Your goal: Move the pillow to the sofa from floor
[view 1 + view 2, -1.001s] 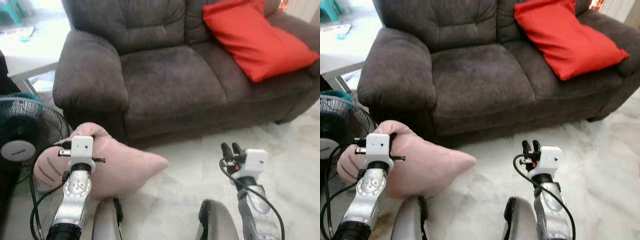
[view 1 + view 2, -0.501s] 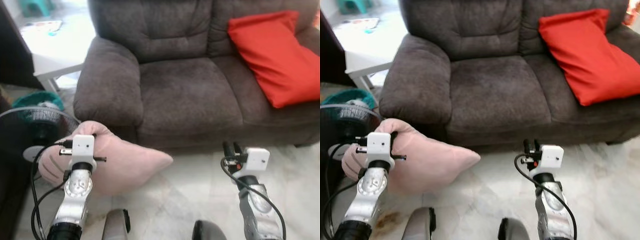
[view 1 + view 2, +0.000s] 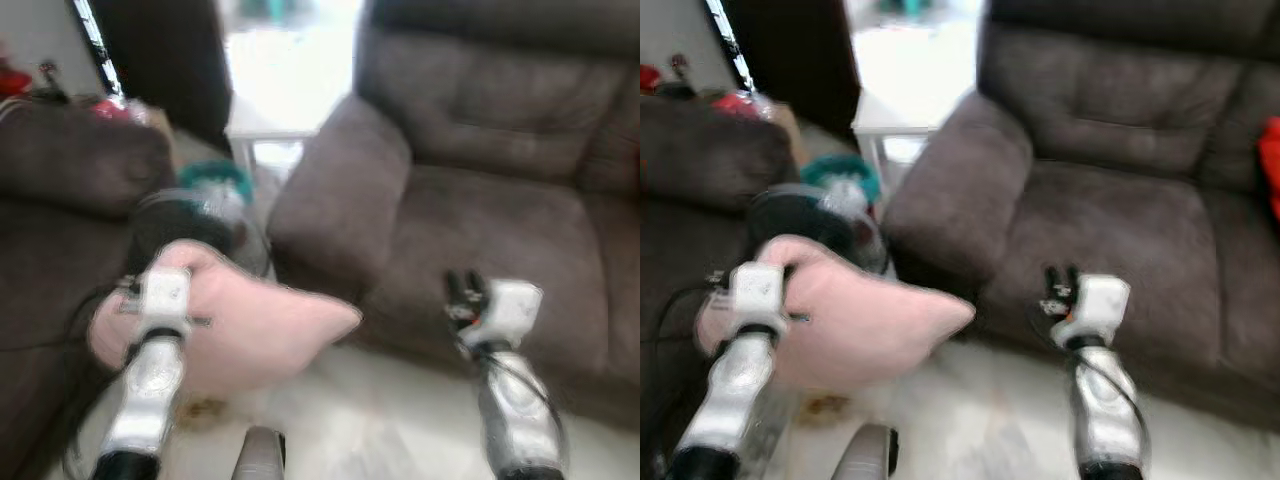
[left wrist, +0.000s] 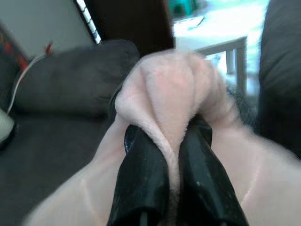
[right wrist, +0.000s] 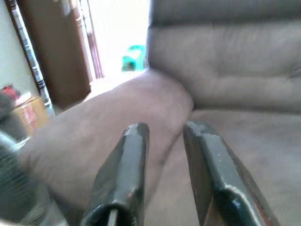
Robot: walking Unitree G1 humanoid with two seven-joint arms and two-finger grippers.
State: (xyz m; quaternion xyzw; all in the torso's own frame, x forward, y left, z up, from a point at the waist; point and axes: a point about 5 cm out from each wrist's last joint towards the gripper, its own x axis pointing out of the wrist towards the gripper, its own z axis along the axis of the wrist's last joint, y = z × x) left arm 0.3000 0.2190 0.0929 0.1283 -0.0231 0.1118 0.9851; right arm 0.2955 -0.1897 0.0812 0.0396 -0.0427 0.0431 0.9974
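Beside the dark brown sofa (image 3: 480,190), near its armrest, the left gripper (image 4: 165,141) pinches a fold of the pink pillow (image 3: 250,330), holding it above the pale floor (image 3: 370,430). Right gripper (image 5: 165,141) hangs empty before the sofa seat, fingers slightly parted.

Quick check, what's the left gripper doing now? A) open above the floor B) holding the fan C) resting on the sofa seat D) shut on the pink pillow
D: in the left wrist view the left gripper has both black fingers pinched on a fold of the pink pillow, held up off the floor.
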